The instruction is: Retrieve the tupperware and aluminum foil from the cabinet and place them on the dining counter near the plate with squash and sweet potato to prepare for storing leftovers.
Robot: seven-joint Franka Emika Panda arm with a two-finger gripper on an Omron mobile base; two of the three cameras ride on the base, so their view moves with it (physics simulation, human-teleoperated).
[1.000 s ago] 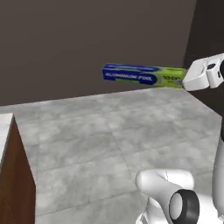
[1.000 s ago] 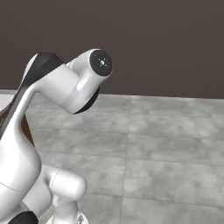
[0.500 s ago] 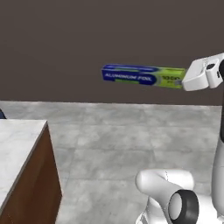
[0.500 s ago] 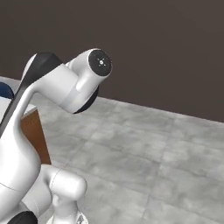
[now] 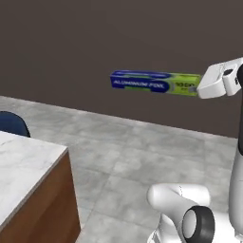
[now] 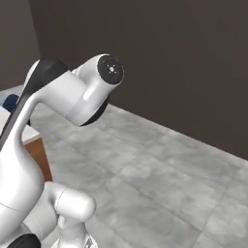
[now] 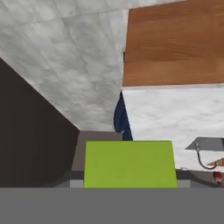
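Gripper (image 5: 203,86) clasps aluminum foil (image 5: 154,82) box's green end, held level.

I read this location as a rendered home kitchen with a dining area. The floor (image 5: 156,156) is laid in large square grey stone tiles, bounded by a plain dark brown wall (image 5: 118,42). In my left base view, a white grey-veined marble countertop (image 5: 21,161) sits on a reddish-brown wood base (image 5: 45,209), with a dark blue stool (image 5: 12,124) beside it. My hand view shows the same marble top carrying an inset dark sink (image 7: 209,143) with a thin curved black faucet (image 7: 200,158). These fixtures indicate a domestic food-preparation room.
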